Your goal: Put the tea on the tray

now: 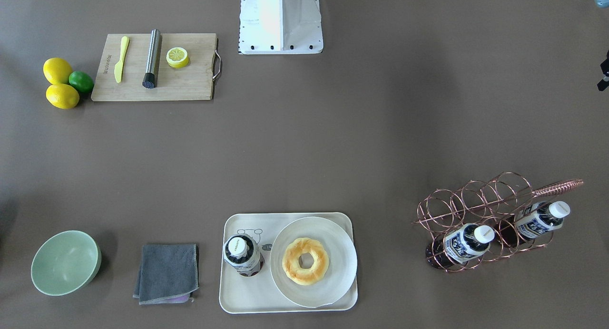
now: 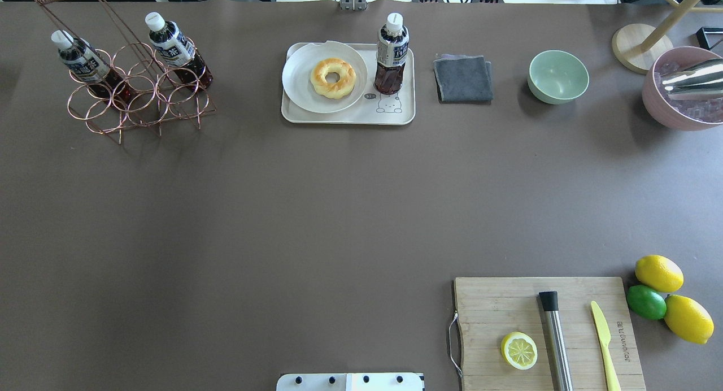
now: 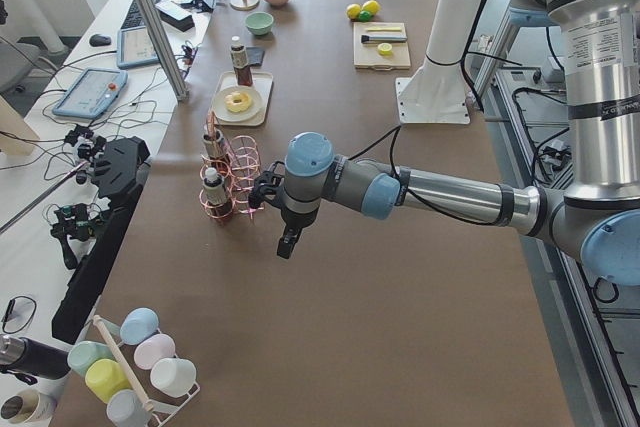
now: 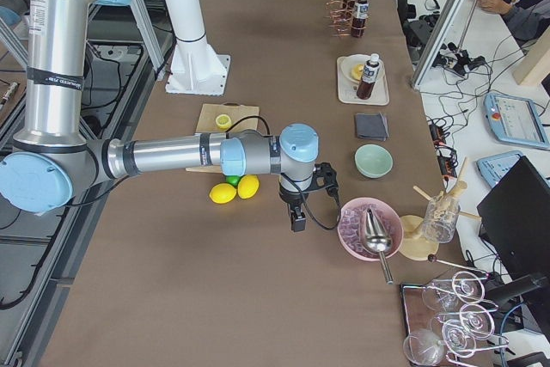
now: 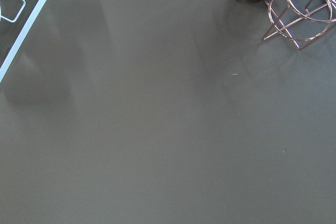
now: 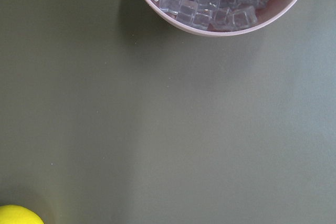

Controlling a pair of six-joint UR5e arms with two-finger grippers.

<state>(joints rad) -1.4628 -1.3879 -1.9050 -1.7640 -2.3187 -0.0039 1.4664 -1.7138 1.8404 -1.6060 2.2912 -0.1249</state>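
One tea bottle [image 2: 391, 55] stands upright on the cream tray [image 2: 350, 117], beside a white plate [image 2: 299, 86] with a doughnut; it also shows in the front view [image 1: 242, 254]. Two more tea bottles [image 2: 79, 55] [image 2: 172, 43] lie slanted in the copper wire rack [image 2: 135, 97]. My left gripper [image 3: 285, 242] hovers over the bare table near the rack's end. My right gripper [image 4: 297, 217] hovers between the lemons and the pink ice bowl. I cannot tell whether either is open or shut. Neither holds anything that I can see.
A cutting board [image 2: 508, 300] carries a lemon half, a steel muddler and a yellow knife. Two lemons and a lime [image 2: 647, 302] lie beside it. A grey cloth [image 2: 463, 77], a green bowl [image 2: 558, 75] and a pink ice bowl [image 2: 678, 97] stand right of the tray.
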